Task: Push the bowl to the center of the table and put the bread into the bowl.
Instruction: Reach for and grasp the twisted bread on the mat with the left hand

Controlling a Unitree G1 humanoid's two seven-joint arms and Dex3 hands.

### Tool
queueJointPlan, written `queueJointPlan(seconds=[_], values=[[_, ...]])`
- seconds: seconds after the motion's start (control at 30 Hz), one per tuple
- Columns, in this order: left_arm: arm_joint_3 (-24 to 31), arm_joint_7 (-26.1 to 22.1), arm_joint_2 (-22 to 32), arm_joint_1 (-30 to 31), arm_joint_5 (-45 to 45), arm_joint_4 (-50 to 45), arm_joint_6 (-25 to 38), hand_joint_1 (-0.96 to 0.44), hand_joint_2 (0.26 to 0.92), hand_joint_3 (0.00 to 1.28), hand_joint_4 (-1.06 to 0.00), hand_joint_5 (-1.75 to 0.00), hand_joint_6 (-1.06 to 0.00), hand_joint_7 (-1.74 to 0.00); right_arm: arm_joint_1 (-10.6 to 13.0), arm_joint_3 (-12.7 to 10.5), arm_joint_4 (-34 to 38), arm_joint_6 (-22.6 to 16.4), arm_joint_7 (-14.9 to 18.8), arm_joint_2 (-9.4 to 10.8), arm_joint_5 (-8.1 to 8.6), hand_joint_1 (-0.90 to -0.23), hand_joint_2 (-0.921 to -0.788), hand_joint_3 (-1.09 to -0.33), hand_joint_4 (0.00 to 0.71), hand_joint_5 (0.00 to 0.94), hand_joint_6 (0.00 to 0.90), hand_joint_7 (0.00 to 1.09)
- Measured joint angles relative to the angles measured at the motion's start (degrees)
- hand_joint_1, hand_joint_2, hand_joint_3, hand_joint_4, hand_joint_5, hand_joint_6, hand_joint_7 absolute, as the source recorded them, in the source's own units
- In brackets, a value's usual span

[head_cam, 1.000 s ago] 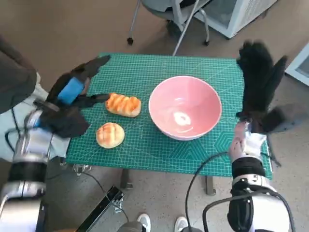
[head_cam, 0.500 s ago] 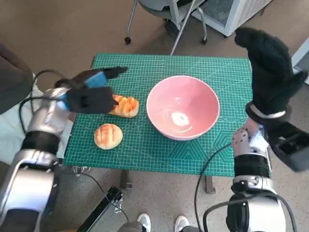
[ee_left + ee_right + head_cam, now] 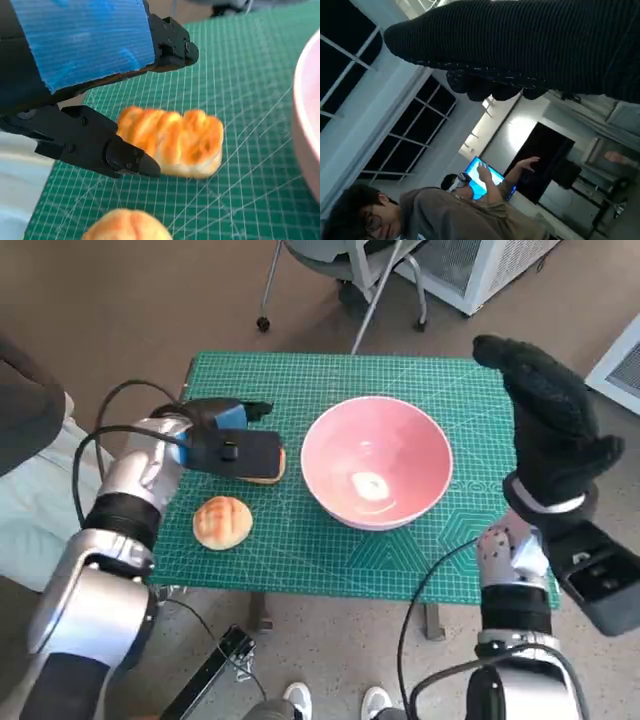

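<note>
Left hand (image 3: pixel 225 445) spread open, empty, straddling glazed oblong striped bread (image 3: pixel 172 141) for a grasp. Round pink bowl (image 3: pixel 376 461) just beyond, mid-worktop. Right hand (image 3: pixel 548 425) raised clear, open, empty.

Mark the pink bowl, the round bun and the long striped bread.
pink bowl (image 3: pixel 437 455), head view, right inner wall.
round golden bun (image 3: pixel 221 522), head view, top centre.
long striped bread (image 3: pixel 175 140), left wrist view, middle of crust.

Bare mat (image 3: pixel 300 540) separates round bun (image 3: pixel 222 522) from bowl (image 3: pixel 376 461) (nothing between).
</note>
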Motion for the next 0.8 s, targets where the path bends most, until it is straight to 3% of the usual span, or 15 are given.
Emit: queueJointPlan(seconds=[0.27, 0.4, 0.47, 0.57, 0.67, 0.7, 0.73, 0.8], values=[[-1.56, -0.05, -1.82, 0.0, 0.89, 1.58, 3.03, -0.08, 0.756, 0.0, -0.11, 0.0, -0.26, -0.02, 0.38, 0.47, -0.44, -0.16, -1.27, -0.09, -0.6, -0.573, -0.921, -0.638, 0.361, 0.012, 0.061, 0.86], [-2.9, 0.63, -2.84, 0.04, 1.84, 2.23, 4.56, -0.1, 0.759, 0.0, -0.15, -0.02, -0.35, -0.07, 0.75, 0.58, -0.45, -0.55, -2.05, -0.19, -0.74, -0.573, -0.921, -0.638, 0.361, 0.011, 0.057, 0.86], [-3.56, 1.65, -3.38, 0.13, 2.32, 2.64, 5.06, -0.11, 0.776, 0.01, -0.24, -0.03, -0.43, -0.08, 0.93, 0.63, -0.45, -0.73, -2.36, -0.28, -0.82, -0.57, -0.921, -0.639, 0.361, 0.011, 0.055, 0.86], [-5.02, 3.88, -3.84, 0.77, 3.79, 2.83, 5.0, -0.12, 0.833, 0.02, -0.52, -0.09, -0.58, -0.13, 1.2, 0.78, -0.45, -1.09, -2.73, -0.3, -1.16, -0.566, -0.921, -0.64, 0.361, 0.011, 0.049, 0.86], [-5.88, 6.15, -3.84, 1.76, 4.35, 2.91, 4.17, -0.11, 0.872, 0.03, -0.69, -0.16, -0.69, -0.19, 1.53, 0.94, -0.49, -1.28, -3.23, -0.32, -1.76, -0.564, -0.921, -0.642, 0.36, 0.01, 0.046, 0.87], [-6.16, 7.12, -3.77, 1.99, 4.53, 2.92, 3.71, -0.07, 0.89, 0.06, -0.67, -0.54, -0.64, -0.57, 1.64, 1.03, -0.52, -1.33, -3.39, -0.32, -1.87, -0.564, -0.921, -0.642, 0.36, 0.01, 0.045, 0.87], [-6.37, 7.92, -3.64, 2.11, 4.82, 2.93, 3.24, -0.05, 0.901, 0.09, -0.65, -0.8, -0.59, -0.82, 1.75, 1.05, -0.54, -1.39, -3.61, -0.33, -1.96, -0.563, -0.921, -0.643, 0.36, 0.01, 0.044, 0.87], [-6.59, 8.99, -3.29, 2.14, 5.22, 2.93, 2.1, -0.03, 0.911, 0.1, -0.64, -1.01, -0.59, -1.0, 1.9, 1.06, -0.54, -1.48, -3.98, -0.37, -2.12, -0.563, -0.921, -0.644, 0.36, 0.009, 0.042, 0.87]])
